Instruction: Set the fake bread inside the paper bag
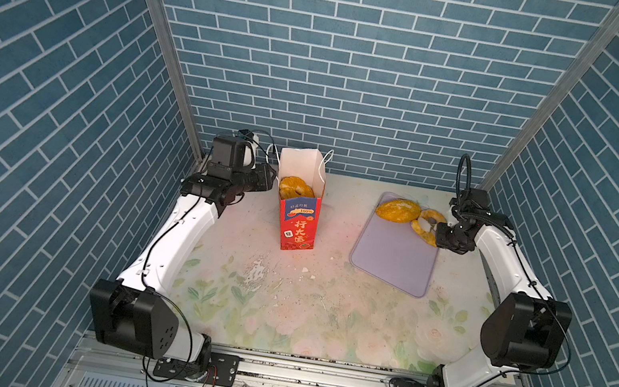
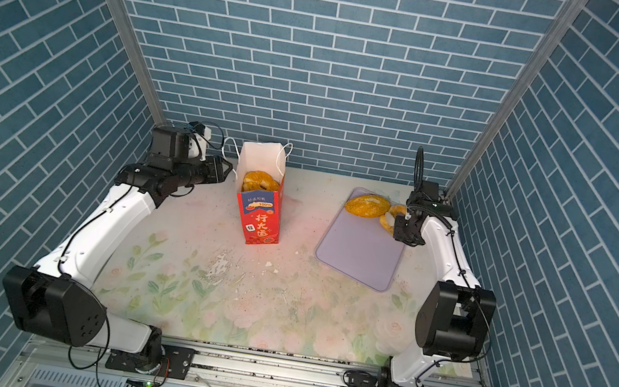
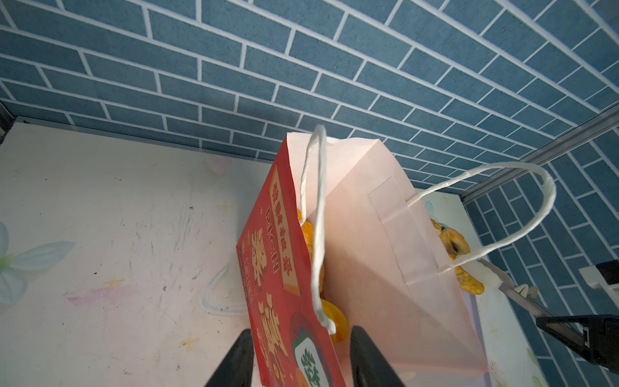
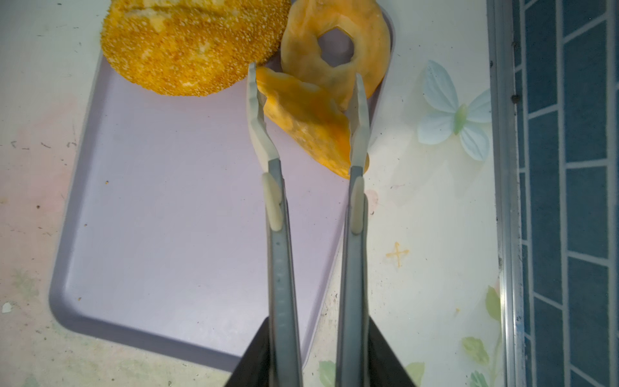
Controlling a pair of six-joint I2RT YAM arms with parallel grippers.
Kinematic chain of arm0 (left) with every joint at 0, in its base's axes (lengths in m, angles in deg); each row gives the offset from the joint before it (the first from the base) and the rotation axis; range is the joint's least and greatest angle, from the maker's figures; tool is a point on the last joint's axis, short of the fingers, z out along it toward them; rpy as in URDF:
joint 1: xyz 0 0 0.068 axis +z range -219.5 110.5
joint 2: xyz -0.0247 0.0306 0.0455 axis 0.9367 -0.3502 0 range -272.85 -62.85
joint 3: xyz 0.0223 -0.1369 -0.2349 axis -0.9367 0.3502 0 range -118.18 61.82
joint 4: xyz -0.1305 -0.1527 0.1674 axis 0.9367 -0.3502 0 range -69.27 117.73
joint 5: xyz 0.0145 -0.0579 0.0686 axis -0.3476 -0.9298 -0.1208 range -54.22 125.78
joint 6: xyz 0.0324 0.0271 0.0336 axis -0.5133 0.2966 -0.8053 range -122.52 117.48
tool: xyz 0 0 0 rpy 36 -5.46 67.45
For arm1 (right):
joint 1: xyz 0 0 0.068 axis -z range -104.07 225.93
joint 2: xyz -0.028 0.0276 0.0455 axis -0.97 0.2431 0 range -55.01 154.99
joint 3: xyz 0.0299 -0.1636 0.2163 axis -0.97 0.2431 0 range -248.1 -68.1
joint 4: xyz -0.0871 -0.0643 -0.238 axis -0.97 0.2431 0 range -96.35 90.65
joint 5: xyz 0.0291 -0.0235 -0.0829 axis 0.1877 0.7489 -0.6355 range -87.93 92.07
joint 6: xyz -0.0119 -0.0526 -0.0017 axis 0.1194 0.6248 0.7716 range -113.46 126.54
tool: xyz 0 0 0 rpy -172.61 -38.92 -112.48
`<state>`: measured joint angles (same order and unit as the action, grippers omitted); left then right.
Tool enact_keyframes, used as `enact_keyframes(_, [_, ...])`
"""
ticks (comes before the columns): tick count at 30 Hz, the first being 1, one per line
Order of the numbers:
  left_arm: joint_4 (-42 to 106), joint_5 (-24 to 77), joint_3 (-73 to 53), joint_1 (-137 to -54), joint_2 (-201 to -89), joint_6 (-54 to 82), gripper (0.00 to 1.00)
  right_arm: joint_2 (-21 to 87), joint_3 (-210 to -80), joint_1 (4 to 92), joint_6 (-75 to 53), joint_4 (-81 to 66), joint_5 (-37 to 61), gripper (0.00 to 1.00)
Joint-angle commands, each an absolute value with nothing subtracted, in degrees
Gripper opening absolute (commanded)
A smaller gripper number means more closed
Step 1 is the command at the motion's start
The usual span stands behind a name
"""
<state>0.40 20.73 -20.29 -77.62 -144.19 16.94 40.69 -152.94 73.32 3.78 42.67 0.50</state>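
Floral table top (image 1: 282, 304), scuffed, crumbs scattered in the middle. Lilac tray (image 1: 394, 258) lies flat on its right half, mostly bare. Red paper bag (image 1: 296, 226) stands upright left of centre, well apart from the tray, mouth open, white lining and white cord handles showing.

Fake bread is split between the two:
- in the bag: golden ring-shaped pastries (image 1: 296, 189) piled near the mouth, seen in both top views; exact count can't be told
- far end of the tray: sesame-crusted oval loaf (image 4: 191, 47), overhanging the rim a bit
- ring doughnut (image 4: 371, 43) just beside the loaf, across the tray's right edge
- orange triangular pastry (image 4: 304, 117) touching the doughnut, also at that edge

Right gripper (image 4: 318, 338) is clamped on long grey tongs (image 4: 281, 251). The tongs' white tips sit on either side of the triangular pastry and both touch it. Whether it is lifted or lying flat can't be told.

Left gripper (image 3: 299, 335) is at the bag's left side near the mouth, jaws spread, both fingers outside the bag, not pressed together on the paper
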Motion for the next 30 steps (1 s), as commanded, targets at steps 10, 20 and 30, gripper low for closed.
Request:
enact_keyframes(10, [0.0,21.2,-21.2,-77.8,-143.7,16.7,0.48,32.8,-149.7,71.7,5.0,51.2,13.1,0.37])
enact_keyframes(20, [0.4,21.2,-21.4,-78.8,-144.2,16.9,0.49,31.9,-153.6,71.2,8.3,53.8,6.1,0.39])
enact_keyframes(30, [-0.2,21.9,-21.2,-78.9,-143.2,16.5,0.49,40.6,-154.3,71.3,14.0,49.4,3.5,0.44])
